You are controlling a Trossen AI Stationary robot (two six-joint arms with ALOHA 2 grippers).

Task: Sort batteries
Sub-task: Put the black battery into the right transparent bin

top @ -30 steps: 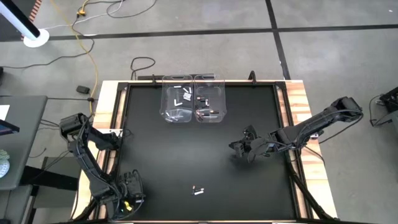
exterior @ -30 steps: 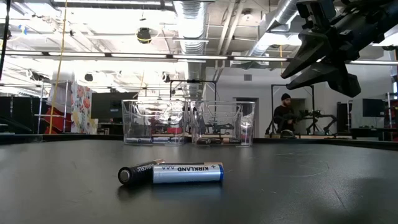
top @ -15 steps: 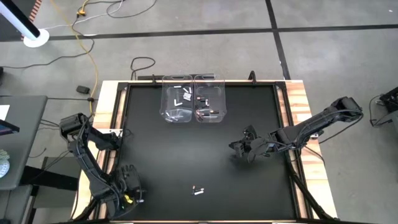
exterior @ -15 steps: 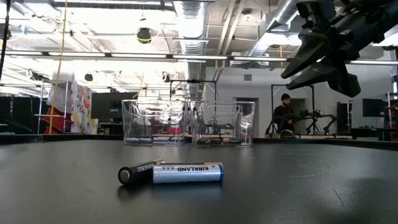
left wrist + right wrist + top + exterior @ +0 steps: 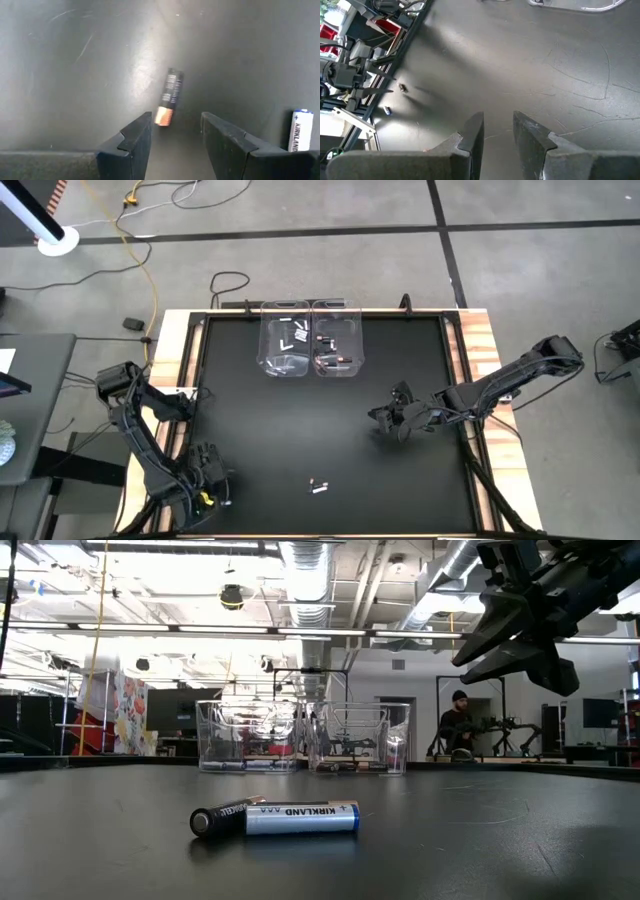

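Batteries are the small things to look for. From above, two tiny slim batteries (image 5: pixel 318 485) lie close together on the black tabletop (image 5: pixel 300 420), near its front edge. They look like specks there. The low view shows them big: a white and blue battery (image 5: pixel 300 818) with writing on it, and a dark battery (image 5: pixel 222 819) touching it at one end.

Two clear plastic bins (image 5: pixel 310 340) stand side by side at the far edge of the tabletop. The high view shows more small batteries lying inside both bins. The low view shows the bins only from the side.

The left hand (image 5: pixel 208 472) is low at the front left corner. Its own camera shows its two dark fingers (image 5: pixel 132 142) spread apart and holding nothing. Just past the fingers lies a dark battery with a copper-coloured end (image 5: pixel 169 97), and another white battery (image 5: pixel 300 130) shows at the edge.

The right hand (image 5: pixel 385 418) hangs above the right side of the tabletop, well apart from the batteries. Its fingers (image 5: pixel 470 135) have a gap between them and pinch nothing. The low view alone shows a person (image 5: pixel 458 725) far back in the room.
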